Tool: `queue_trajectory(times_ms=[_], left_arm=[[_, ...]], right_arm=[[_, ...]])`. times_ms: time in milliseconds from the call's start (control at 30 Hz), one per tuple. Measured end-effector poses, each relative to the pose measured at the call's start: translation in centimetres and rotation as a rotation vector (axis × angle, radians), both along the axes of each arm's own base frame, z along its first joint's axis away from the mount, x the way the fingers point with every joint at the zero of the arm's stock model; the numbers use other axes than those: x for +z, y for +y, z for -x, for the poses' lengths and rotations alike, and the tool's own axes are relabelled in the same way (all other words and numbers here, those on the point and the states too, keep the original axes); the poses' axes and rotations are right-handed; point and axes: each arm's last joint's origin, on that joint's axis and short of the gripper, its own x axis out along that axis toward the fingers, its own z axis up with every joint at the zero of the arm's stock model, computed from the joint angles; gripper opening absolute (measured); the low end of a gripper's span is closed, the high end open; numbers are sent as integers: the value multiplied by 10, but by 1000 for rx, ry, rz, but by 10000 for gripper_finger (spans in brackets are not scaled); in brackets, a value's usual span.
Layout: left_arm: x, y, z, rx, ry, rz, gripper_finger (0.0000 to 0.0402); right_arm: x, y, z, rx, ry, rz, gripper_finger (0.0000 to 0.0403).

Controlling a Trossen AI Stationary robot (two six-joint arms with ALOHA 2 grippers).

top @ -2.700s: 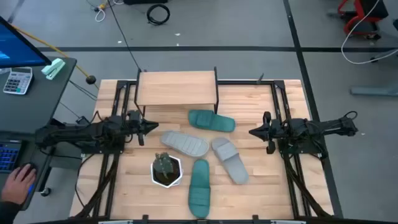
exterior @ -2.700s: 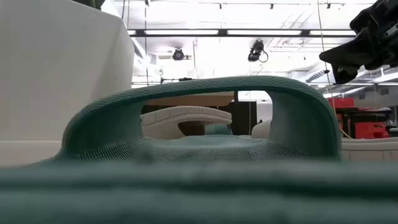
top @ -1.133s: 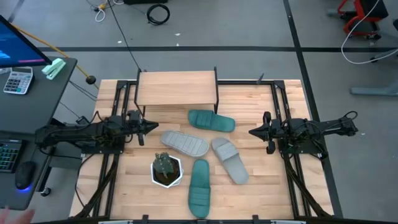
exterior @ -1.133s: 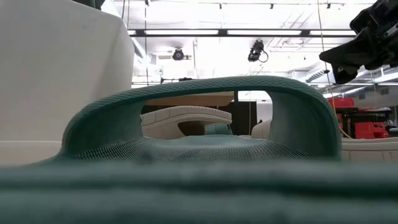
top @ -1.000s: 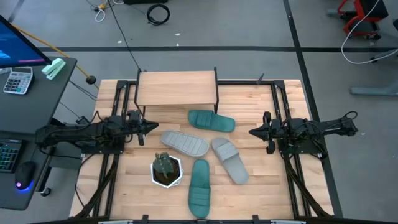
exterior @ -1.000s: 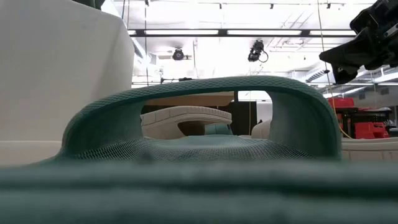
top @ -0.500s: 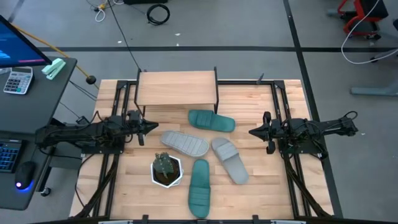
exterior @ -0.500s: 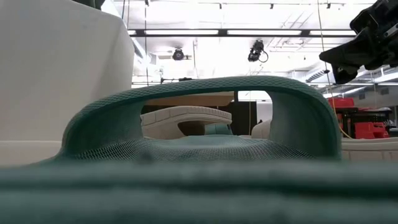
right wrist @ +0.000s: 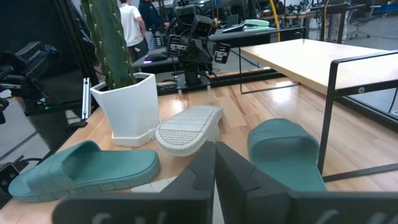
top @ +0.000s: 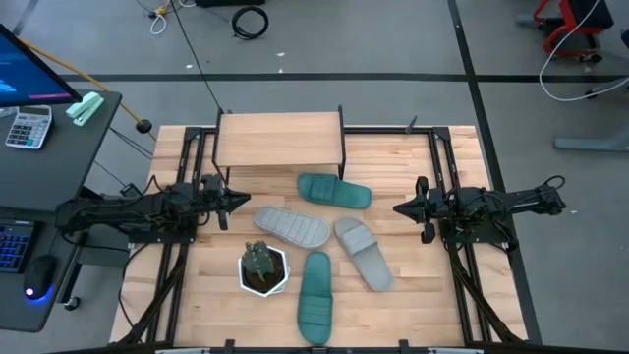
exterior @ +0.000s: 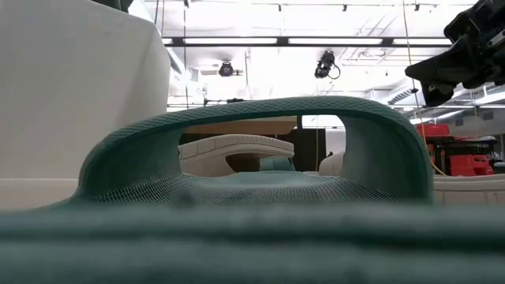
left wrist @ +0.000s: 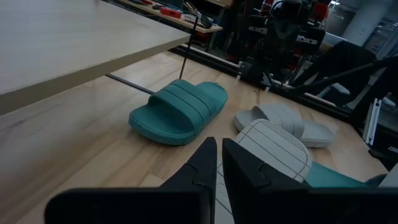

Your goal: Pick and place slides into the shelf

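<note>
- Far left, off the worktop [top: 413, 295], we see a dark desk [top: 59, 147] with a calculator [top: 28, 126] and a mouse [top: 41, 270].
- Left gripper [top: 246, 200] hovers at the worktop's left side, pointing inward at the slides. Its fingers [left wrist: 202, 165] are clenched together with nothing between them, and it sits just beside the near grey slide's end.
- We see the shelf [top: 280, 140] at the back of the worktop, left of centre. Its wooden top board is bare and no slide is on it.
- Potted cactus in a white pot [top: 262, 268] stands at front left, just beside the grey slide and the front teal slide.
- First grey slide [top: 292, 225] lies upside down at mid worktop, in front of the shelf and angled.
- Back teal slide [top: 334, 190] lies just in front of the shelf's right leg, flat on the worktop.
- Front teal slide [top: 315, 296] lies at the front edge, lengthwise. It fills the low view right against the camera.
- Second grey slide [top: 363, 253] lies right of centre, angled, with its end near the first grey slide.
- Right gripper [top: 399, 207] hovers at the worktop's right side, pointing inward. Its fingers [right wrist: 202, 165] are clenched shut and empty, well apart from the slides.
- In the right wrist view a person in a white top [right wrist: 131, 22] stands in the room beyond.
</note>
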Motion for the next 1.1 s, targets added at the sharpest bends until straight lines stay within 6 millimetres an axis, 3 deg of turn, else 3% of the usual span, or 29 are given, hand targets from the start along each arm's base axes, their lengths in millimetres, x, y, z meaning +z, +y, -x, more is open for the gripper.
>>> queue_trajectory(times_ms=[1100], left_arm=[[0, 0, 0, 0, 0, 0, 31]], right_arm=[[0, 0, 0, 0, 1, 0, 18]])
